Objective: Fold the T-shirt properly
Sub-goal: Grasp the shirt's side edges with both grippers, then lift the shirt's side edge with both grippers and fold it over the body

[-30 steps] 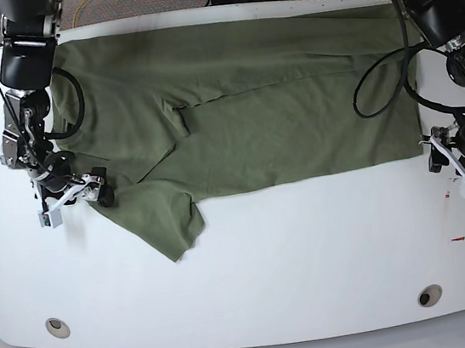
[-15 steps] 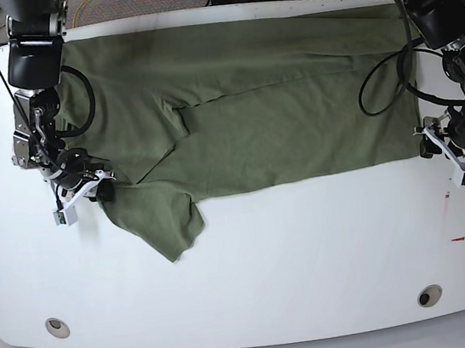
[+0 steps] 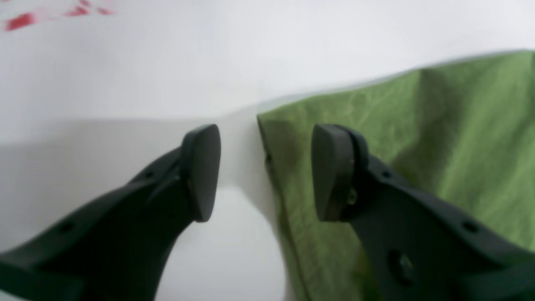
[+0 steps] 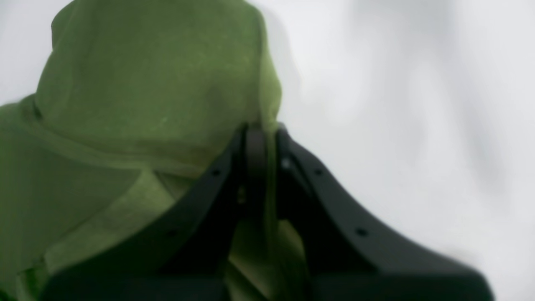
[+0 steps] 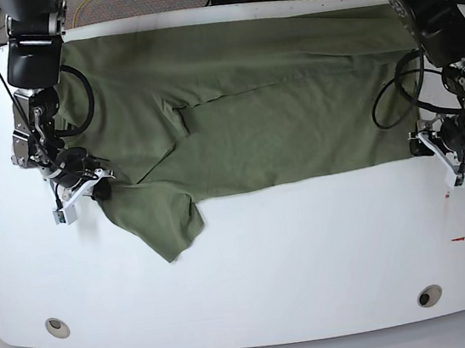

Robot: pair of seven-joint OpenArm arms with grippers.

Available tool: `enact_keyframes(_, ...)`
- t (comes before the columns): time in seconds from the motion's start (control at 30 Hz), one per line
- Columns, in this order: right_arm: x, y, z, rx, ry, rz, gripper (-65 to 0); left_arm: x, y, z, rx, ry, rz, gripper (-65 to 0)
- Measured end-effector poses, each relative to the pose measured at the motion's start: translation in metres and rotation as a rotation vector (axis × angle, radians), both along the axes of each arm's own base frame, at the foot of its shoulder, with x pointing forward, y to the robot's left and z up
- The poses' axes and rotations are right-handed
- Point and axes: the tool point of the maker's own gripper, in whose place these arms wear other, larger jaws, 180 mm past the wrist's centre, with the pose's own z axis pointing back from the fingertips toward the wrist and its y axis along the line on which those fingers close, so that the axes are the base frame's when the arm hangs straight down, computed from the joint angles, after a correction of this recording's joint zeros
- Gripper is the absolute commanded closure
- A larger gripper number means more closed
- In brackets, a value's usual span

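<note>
Here the right gripper (image 4: pixel 261 138) pinches a fold of the shirt (image 5: pixel 275 108); the left gripper (image 3: pixel 265 171) gapes astride its corner

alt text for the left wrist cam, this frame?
The left gripper hangs open over the corner of the olive-green T-shirt, one black finger over the bare white table, the other above the cloth. Blurred red marks show on the table at top left.
</note>
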Motion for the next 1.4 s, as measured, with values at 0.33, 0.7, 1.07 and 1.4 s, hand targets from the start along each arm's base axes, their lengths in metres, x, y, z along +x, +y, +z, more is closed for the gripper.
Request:
enact_keyframes(0.33,0.0,0.0,0.0,0.001,-0.001,0.0,-0.6,0.001,-0.021,-0.015,0.005,0.058,-0.078,-39.2)
enact_keyframes(0.7,0.0,0.002,0.0,0.003,-0.001,0.001,-0.6,0.003,-0.023,-0.02,-0.027,0.052,-0.07,-10.7)
enact_keyframes(1.07,0.001,0.002,0.005,-0.008,-0.011,0.01,0.0,0.003,-0.024,-0.019,-0.027,0.05,-0.075,0.0)
enact_keyframes(1.4,0.013,0.006,0.037,-0.049,-0.076,0.057,0.0,0.003,-0.029,-0.004,0.043,0.062,-0.12,0.0)
